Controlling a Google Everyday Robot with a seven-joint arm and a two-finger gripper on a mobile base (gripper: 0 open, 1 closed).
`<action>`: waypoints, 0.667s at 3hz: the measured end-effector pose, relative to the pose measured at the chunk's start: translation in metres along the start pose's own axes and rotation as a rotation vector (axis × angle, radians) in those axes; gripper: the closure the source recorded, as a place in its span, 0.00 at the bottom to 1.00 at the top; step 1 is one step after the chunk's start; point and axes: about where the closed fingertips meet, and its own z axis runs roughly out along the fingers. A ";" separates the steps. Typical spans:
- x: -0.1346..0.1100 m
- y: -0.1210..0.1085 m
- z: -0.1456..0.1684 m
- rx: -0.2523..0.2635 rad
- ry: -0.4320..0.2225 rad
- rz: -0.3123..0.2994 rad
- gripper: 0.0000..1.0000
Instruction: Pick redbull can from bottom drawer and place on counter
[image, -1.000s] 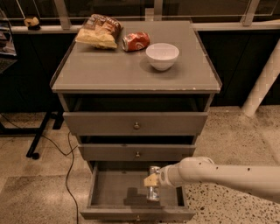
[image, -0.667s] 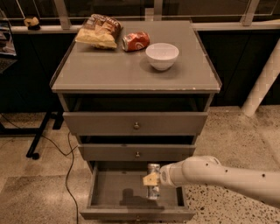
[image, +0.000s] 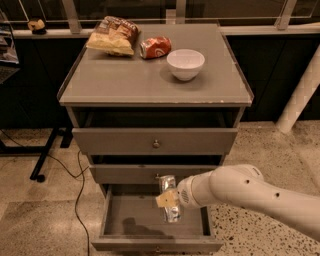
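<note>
The redbull can (image: 171, 214), slim and silver, is held tilted just above the open bottom drawer (image: 131, 223), in front of the middle drawer's face. My gripper (image: 168, 200) reaches in from the right on a white arm (image: 240, 192) and is shut on the can, with a tan finger pad (image: 165, 200) across its middle. The drawer floor below the can shows only its shadow. The counter (image: 125, 80) is the grey top of the cabinet, above the drawers.
On the counter lie a chips bag (image: 112, 35), a red-orange soda can (image: 155, 47) on its side and a white bowl (image: 185, 63). The top drawer (image: 155, 141) and middle drawer (image: 125, 174) stand slightly out. A black cable (image: 77, 200) runs on the floor at left; a white post (image: 302, 95) stands at right.
The gripper has lifted the can a little, up and slightly left, out of the bottom drawer. Nothing on the counter has moved.
</note>
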 end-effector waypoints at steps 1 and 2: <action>-0.028 0.025 -0.031 0.005 -0.033 -0.091 1.00; -0.053 0.034 -0.056 0.007 -0.088 -0.120 1.00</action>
